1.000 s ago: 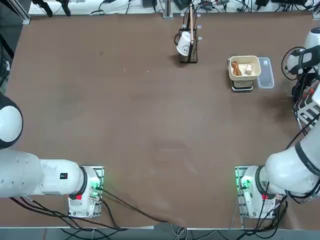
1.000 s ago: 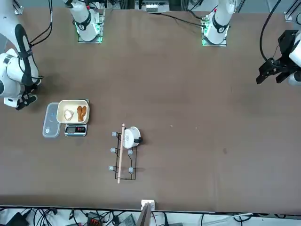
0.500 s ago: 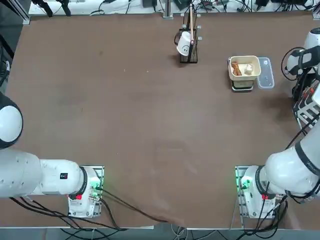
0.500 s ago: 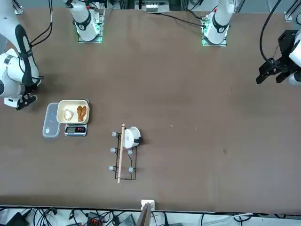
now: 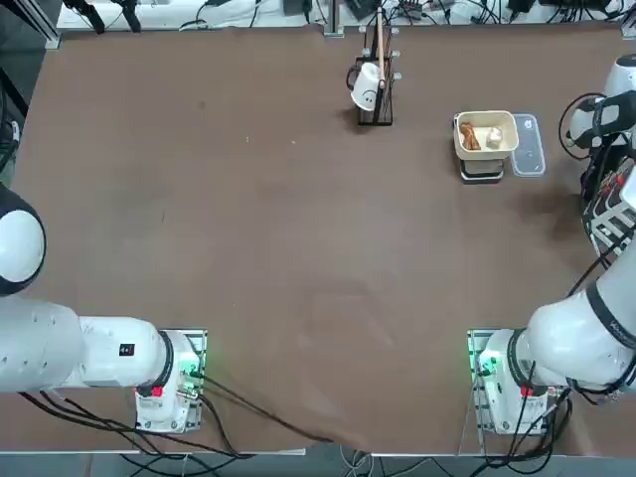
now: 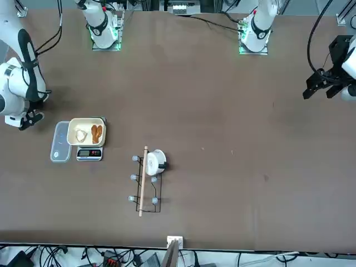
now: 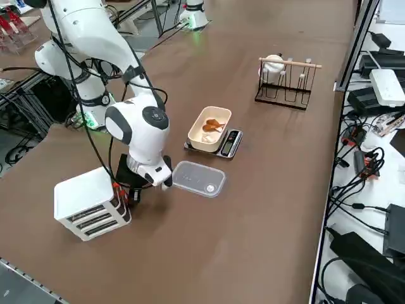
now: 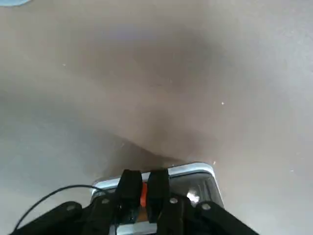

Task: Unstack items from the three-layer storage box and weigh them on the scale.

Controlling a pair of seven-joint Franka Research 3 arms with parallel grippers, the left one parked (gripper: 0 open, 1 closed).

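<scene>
Right gripper — fingers nearly closed on a small red-orange tab at the edge of the three-layer storage box; no food item in hold.
Box: white tiered rack at the table's right edge, right beside the hand.
Scale — cream bowl holding brown and whitish items; in the top view it lies at about 10 o'clock from the gripper, near, with the clear container between them.
Judgement: the tab pulls out along the drawer's axis.
</scene>
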